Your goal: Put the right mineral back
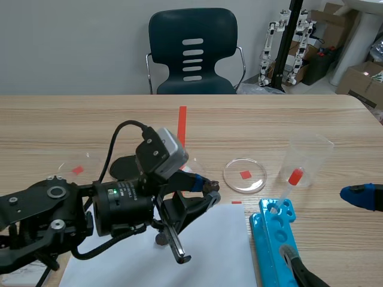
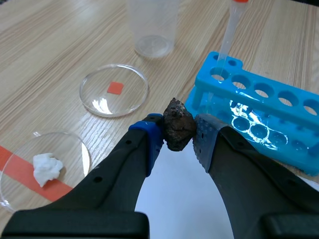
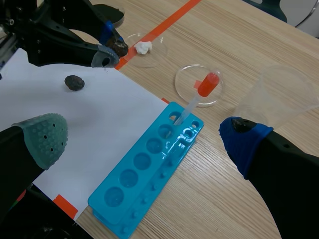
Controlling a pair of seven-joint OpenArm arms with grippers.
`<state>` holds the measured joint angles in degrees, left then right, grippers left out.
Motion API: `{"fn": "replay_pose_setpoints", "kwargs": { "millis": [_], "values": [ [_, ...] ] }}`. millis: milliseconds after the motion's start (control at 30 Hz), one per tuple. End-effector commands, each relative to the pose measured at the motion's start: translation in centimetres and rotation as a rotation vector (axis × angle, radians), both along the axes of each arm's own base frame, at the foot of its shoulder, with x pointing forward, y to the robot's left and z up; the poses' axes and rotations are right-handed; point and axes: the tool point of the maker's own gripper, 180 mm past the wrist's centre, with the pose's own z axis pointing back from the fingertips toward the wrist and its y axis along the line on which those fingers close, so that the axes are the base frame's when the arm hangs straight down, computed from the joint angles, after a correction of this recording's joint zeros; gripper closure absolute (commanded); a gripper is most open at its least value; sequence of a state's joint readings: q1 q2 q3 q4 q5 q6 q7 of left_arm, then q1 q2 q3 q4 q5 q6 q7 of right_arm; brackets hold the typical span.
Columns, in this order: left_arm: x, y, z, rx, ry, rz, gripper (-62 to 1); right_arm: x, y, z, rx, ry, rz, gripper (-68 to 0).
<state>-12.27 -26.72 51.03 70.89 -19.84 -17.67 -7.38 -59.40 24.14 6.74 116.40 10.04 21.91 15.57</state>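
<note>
My left gripper [image 2: 178,138] is shut on a dark, rough mineral [image 2: 178,129], held above the edge of the white paper [image 1: 203,251]. In the scene view this gripper [image 1: 206,186] hangs just left of an empty petri dish [image 1: 245,175]. A second dark mineral [image 3: 74,82] lies on the paper. A white mineral [image 2: 47,168] sits in another petri dish [image 2: 75,144] on the tape line. My right gripper [image 3: 144,139] stands open above the blue rack [image 3: 149,169], holding nothing.
A dropper [image 3: 202,92] with a red bulb stands in the rack's far hole. A clear plastic cup [image 1: 306,160] stands right of the empty dish [image 2: 99,94]. A dark chair [image 1: 192,54] is behind the table.
</note>
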Motion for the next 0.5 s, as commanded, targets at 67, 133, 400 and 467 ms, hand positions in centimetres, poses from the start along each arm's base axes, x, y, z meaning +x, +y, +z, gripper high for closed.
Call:
{"fn": "replay_pose_setpoints", "kwargs": {
  "millis": [67, 133, 400, 467],
  "values": [
    [0.2, -1.4, 0.2, -0.031, -0.014, -0.011, -7.2, 0.4, 0.0, 0.6, 0.013, -0.024, -0.004, -64.7],
    [0.5, -1.8, -0.4, -0.027, -0.003, -0.006, -7.2, 0.4, 0.0, 0.6, 0.013, -0.024, -0.004, -64.7],
    [2.0, -2.5, -2.3, -0.008, 0.034, 0.029, -7.2, 0.4, 0.0, 0.6, 0.013, -0.024, -0.004, -64.7],
    [2.2, -2.8, -2.9, -0.002, 0.043, 0.029, -7.2, 0.4, 0.0, 0.6, 0.013, -0.024, -0.004, -64.7]
  ]
}}
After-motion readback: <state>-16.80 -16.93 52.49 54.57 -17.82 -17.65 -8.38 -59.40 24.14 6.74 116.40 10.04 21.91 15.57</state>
